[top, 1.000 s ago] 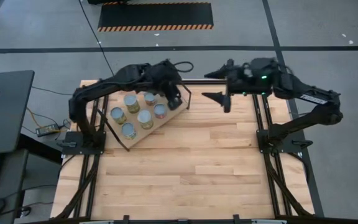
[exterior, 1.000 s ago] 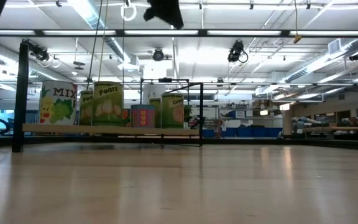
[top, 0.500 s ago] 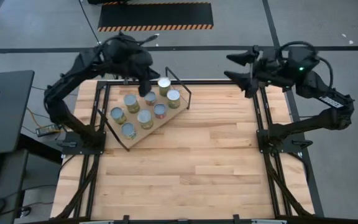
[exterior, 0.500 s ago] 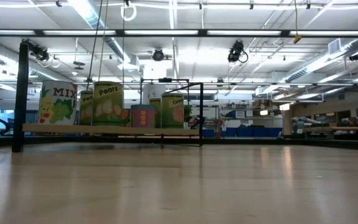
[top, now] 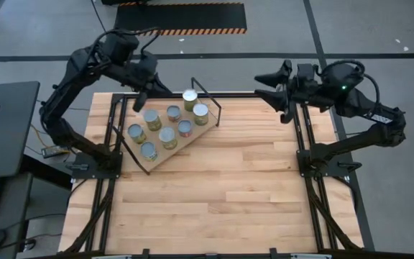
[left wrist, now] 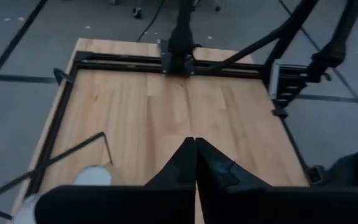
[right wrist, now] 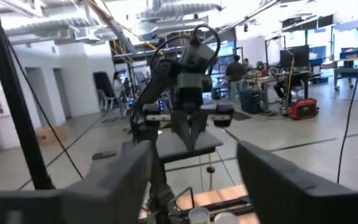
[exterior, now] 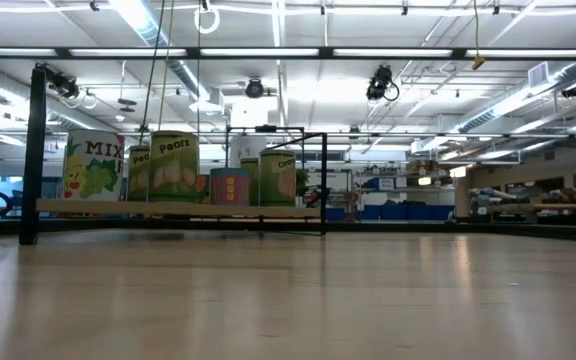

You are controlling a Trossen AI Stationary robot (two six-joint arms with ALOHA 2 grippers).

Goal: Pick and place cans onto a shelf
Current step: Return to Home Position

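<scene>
Light-wood shelf (top: 180, 146) stands on the far left of the slatted desk (top: 228, 194), and only the high view counts its load: eight cans (top: 167, 135) upright on the board, round tops up. The low view instead reads their sides, "MIX" and "Pears" among them, with several cans overlapping so the count is lost. The left pincer (left wrist: 195, 149) hangs over the desk's far left edge beside the shelf, clenched on nothing; its wrist view catches two pale can tops, partly hidden. The right pincer (top: 273, 86) hovers over the far right edge, spread wide, empty.
</scene>
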